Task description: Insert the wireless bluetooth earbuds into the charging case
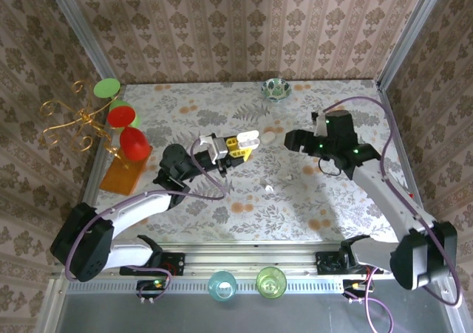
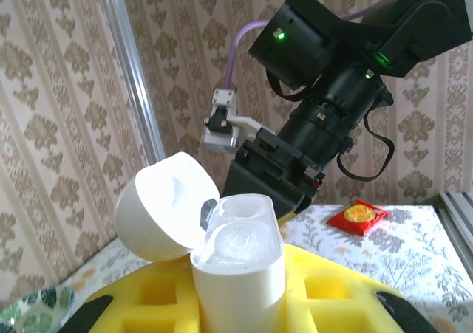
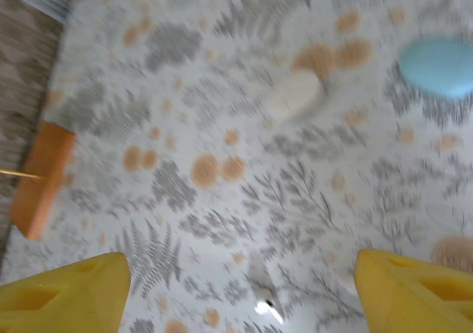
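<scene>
My left gripper (image 1: 242, 142) is shut on a white charging case (image 2: 238, 263) and holds it above the table with its round lid (image 2: 164, 206) flipped open; the yellow pads (image 2: 332, 292) press its sides. A tiny white earbud (image 1: 268, 188) lies on the patterned table near the middle. In the right wrist view this earbud (image 3: 265, 308) lies below and between the yellow fingers (image 3: 70, 292). My right gripper (image 1: 293, 139) is open with nothing in it. It hovers just right of the held case, and its black body (image 2: 270, 172) faces the case's open top.
A closed white case (image 3: 294, 94) and a pale-blue case (image 3: 440, 66) lie on the table (image 1: 222, 207). A gold stand with red and green discs (image 1: 122, 130) on an orange base stands at the left. A small bowl (image 1: 276, 88) sits at the back, two cups (image 1: 222, 283) at the near edge, a red packet (image 2: 357, 216) far right.
</scene>
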### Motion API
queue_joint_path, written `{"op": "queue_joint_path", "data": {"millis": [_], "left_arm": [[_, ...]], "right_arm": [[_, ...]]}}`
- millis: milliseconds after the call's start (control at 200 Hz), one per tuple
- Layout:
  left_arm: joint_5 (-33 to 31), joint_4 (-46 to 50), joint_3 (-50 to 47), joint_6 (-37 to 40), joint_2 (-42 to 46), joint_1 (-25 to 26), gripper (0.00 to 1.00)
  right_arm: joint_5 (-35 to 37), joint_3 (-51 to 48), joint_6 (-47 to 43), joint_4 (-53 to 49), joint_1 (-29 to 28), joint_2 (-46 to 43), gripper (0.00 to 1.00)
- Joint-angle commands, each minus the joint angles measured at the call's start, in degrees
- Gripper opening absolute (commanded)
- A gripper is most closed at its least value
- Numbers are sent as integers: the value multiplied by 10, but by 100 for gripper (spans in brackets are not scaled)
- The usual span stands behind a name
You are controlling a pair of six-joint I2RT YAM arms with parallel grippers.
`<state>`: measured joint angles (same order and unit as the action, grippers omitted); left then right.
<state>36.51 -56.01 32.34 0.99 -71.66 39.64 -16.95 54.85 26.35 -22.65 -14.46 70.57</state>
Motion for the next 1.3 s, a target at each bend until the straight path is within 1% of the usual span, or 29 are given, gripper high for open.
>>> {"op": "queue_joint_path", "data": {"millis": [0,85,150,275,455,575,760,815,920,1135,1295], "left_arm": [[-21,-56,-24,4,-7,-4,0],[-24,-94,-46,-4,-13,-4,0],[-25,-111,-59,-9,-13,-4,0],[-27,-122,-82,-6,-13,1,0],[-34,-123,-102,-3,-8,8,0],[-47,-122,-107,2,-7,13,0],[-49,-114,-103,5,-10,18,0],[-47,-108,-101,6,-11,18,0],[-44,-98,-95,10,-12,18,0],[-44,-92,-89,9,-9,23,0],[-53,-79,-90,17,5,36,0]], "right_arm": [[33,-6,-19,-58,-31,39,76],[40,-10,-21,-47,-65,71,74],[44,-19,-20,-31,-76,88,72],[51,-21,-20,-18,-76,143,67],[86,5,-38,-36,-78,200,62],[141,30,-43,-71,-78,235,62],[176,42,-48,-73,-78,267,63],[169,44,-49,-67,-78,276,62],[134,40,-46,-47,-79,288,61],[93,35,-59,-24,-91,292,58],[58,19,-65,-1,-96,275,48]]}}
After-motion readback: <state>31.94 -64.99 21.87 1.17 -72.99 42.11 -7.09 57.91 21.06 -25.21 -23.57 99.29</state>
